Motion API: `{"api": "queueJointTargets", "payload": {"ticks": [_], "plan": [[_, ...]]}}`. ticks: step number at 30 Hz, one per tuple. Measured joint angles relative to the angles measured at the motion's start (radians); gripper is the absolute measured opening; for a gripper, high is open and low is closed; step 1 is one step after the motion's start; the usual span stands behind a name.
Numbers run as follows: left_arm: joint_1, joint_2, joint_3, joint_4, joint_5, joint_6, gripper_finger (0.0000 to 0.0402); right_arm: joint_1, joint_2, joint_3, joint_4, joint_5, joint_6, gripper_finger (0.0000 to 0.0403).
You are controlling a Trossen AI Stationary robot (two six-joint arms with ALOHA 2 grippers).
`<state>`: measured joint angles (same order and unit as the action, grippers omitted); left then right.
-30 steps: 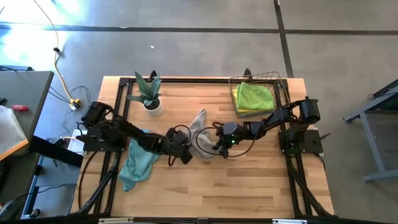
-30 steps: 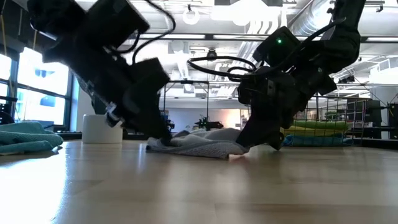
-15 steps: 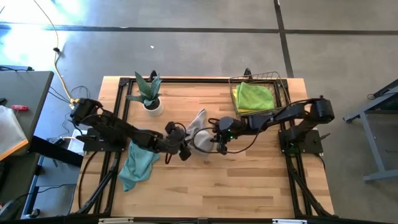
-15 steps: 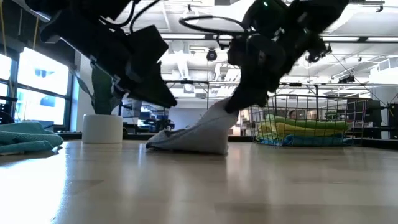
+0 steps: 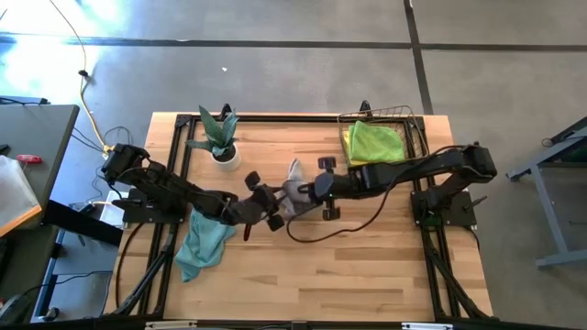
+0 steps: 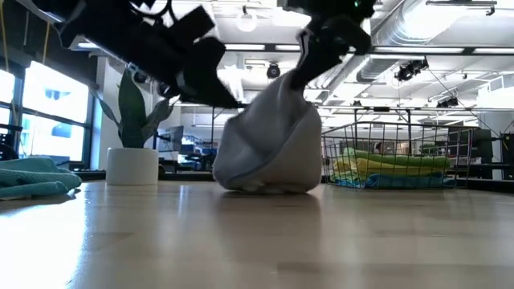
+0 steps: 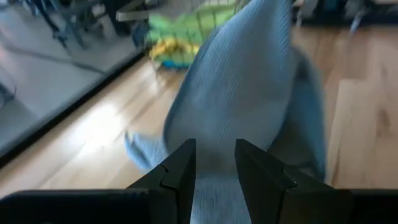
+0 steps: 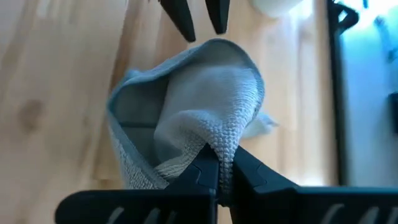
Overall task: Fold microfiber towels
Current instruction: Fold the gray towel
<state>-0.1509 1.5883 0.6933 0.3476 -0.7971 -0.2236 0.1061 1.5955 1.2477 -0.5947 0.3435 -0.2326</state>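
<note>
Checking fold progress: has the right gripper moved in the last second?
Yes. The right gripper, shut on the grey microfiber towel, moved upward.
</note>
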Motion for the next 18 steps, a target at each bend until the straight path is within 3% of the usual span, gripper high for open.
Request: {"api": "queueJointTargets", "payload": {"ticks": [9,13,18], "plan": [[0.001,0.0,0.0,0.263,-0.113,0.269,0.0103,0.034,0.0,0.086,-0.053,0.185,-0.263,0.0],[0.001,0.0,0.0,0.304,-0.104,0.317,0.0103,0.041,0.0,0.098,-0.053,0.263,-0.346,0.0],[0.017,0.001,0.0,0.303,-0.023,0.282,0.0103,0.041,0.0,0.101,-0.032,0.306,-0.402,0.0]]}}
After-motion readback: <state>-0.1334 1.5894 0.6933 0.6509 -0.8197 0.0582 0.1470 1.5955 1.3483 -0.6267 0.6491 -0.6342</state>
